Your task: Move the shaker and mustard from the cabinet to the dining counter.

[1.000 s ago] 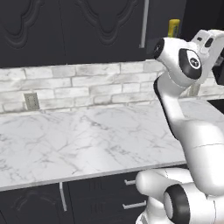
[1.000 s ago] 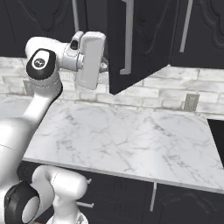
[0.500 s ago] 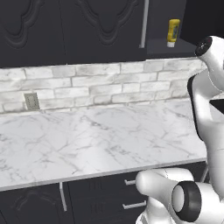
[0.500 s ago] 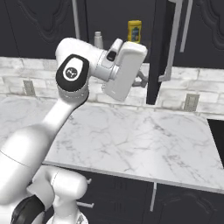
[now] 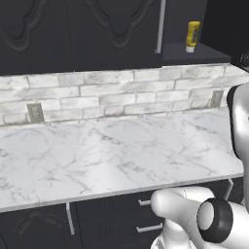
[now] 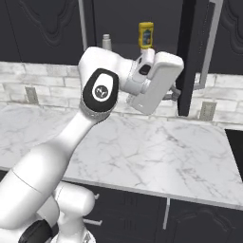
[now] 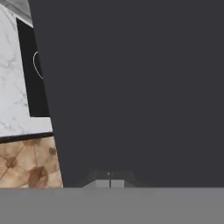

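Claw (image 7: 110, 184) shut, fingertips pressed together, nothing between them; it faces a flat dark panel at close range. Dull mustard-yellow squeeze bottle with dark label (image 6: 145, 34) stands upright on the shelf of the black upper wall cabinet (image 6: 128, 28), above and behind the white hand. Small grey-silver cylindrical shaker with rounded top (image 6: 107, 42) stands on the same shelf, apart from the bottle, up and to the hand's left, its lower part hidden by the arm. Open black cabinet door with long silver bar handle (image 6: 193, 57) hangs just right of the hand. White grey-veined marble worktop (image 6: 156, 152) lies bare below. Claw partly visible just right of the hand in the right base view.
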